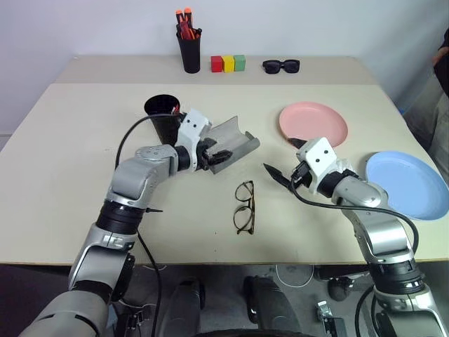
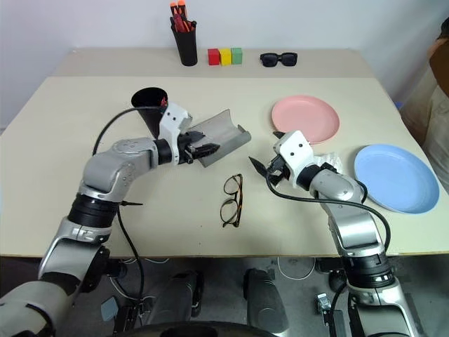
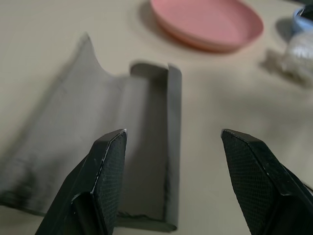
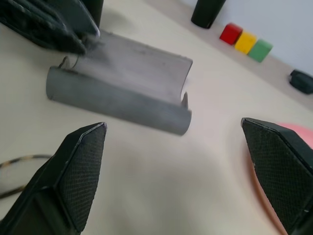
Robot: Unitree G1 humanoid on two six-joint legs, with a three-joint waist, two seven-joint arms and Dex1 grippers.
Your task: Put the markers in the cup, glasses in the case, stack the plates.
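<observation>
The beige surface (image 1: 63, 168) carries a light blue round plate (image 1: 410, 184) and a salmon pink plate (image 1: 313, 123), well apart. The grey marbled case (image 1: 233, 142) lies lid-open (nothing inside) just before the gaping left end effector (image 1: 222, 156). Brown thin-rimmed glasses (image 1: 244, 206) lie between both arms; the right end effector (image 1: 272, 173) is spread wide, empty.

Back edge of table (image 1: 84, 210) — pen pot (image 1: 190, 53), three coloured blocks (image 1: 228, 63), black sunglasses (image 1: 281, 66)
</observation>
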